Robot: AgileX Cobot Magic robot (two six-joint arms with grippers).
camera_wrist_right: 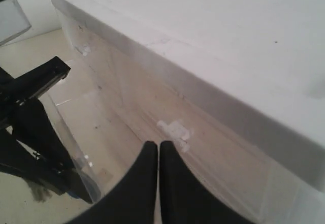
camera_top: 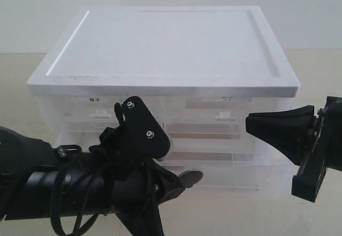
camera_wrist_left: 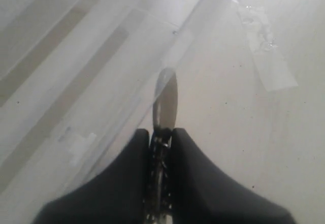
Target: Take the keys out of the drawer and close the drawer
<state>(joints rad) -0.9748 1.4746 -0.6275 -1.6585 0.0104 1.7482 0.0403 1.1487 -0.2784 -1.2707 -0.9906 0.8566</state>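
So our left gripper (camera_wrist_left: pixel 162 132) was clamped on the keys (camera_top: pixel 189 178) by the grey fob (camera_wrist_left: pixel 165 99), right at the front lip of the open drawer (camera_top: pixel 240 176). Light, hard, slick stuff, we reckoned, so the flat fob seemed the best hold. Our right gripper (camera_wrist_right: pixel 158 150) was pinched shut, empty, up near that drawer's right end.

Your left arm (camera_top: pixel 32 188), before the cabinet (camera_top: pixel 160 48), is matte black with looped cables (camera_top: pixel 63 214) (two silver screws (camera_top: pixel 131 105) on its bracket (camera_top: pixel 140 123)).
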